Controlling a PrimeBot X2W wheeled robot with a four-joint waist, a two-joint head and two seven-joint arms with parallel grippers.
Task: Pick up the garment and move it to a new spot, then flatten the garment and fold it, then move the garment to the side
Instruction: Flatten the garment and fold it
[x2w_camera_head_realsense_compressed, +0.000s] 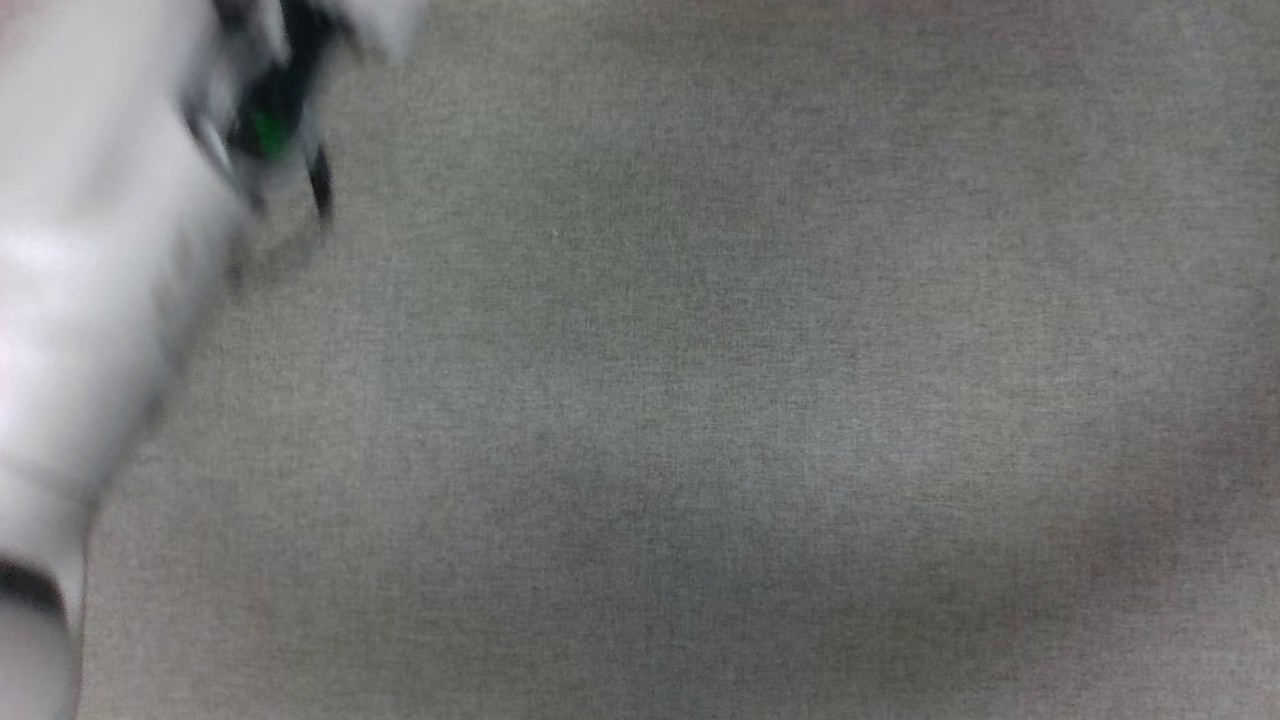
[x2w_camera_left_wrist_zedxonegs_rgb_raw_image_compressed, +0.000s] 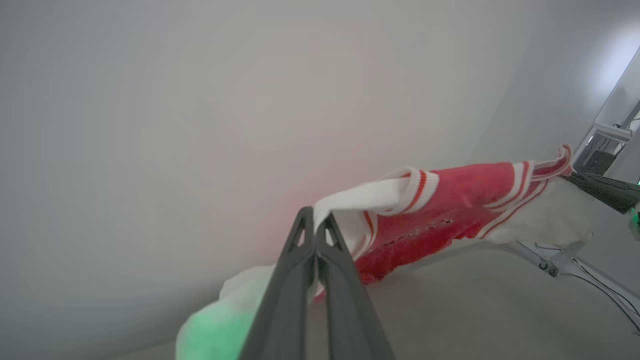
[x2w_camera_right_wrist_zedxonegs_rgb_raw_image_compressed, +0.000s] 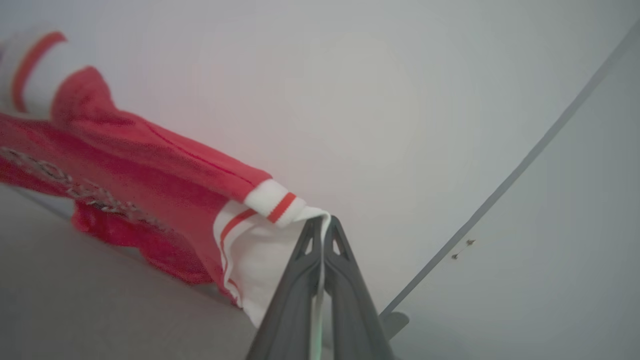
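Note:
The garment (x2w_camera_left_wrist_zedxonegs_rgb_raw_image_compressed: 450, 200) is red with white sleeves and striped trim. It hangs stretched between my two grippers above the grey surface. In the left wrist view my left gripper (x2w_camera_left_wrist_zedxonegs_rgb_raw_image_compressed: 315, 218) is shut on one white sleeve. The shirt runs from there to the right, to my right gripper's dark fingers (x2w_camera_left_wrist_zedxonegs_rgb_raw_image_compressed: 602, 189). In the right wrist view my right gripper (x2w_camera_right_wrist_zedxonegs_rgb_raw_image_compressed: 322, 224) is shut on the other white sleeve, and the red body of the garment (x2w_camera_right_wrist_zedxonegs_rgb_raw_image_compressed: 150, 170) sags away to the left. In the head view my pale left forearm (x2w_camera_head_realsense_compressed: 90, 300) is blurred at the left edge.
A grey cloth-covered surface (x2w_camera_head_realsense_compressed: 700, 400) spreads across the head view. A plain pale wall (x2w_camera_left_wrist_zedxonegs_rgb_raw_image_compressed: 200, 100) stands behind the shirt. A metal stand with cables (x2w_camera_left_wrist_zedxonegs_rgb_raw_image_compressed: 555, 260) is at the right of the left wrist view.

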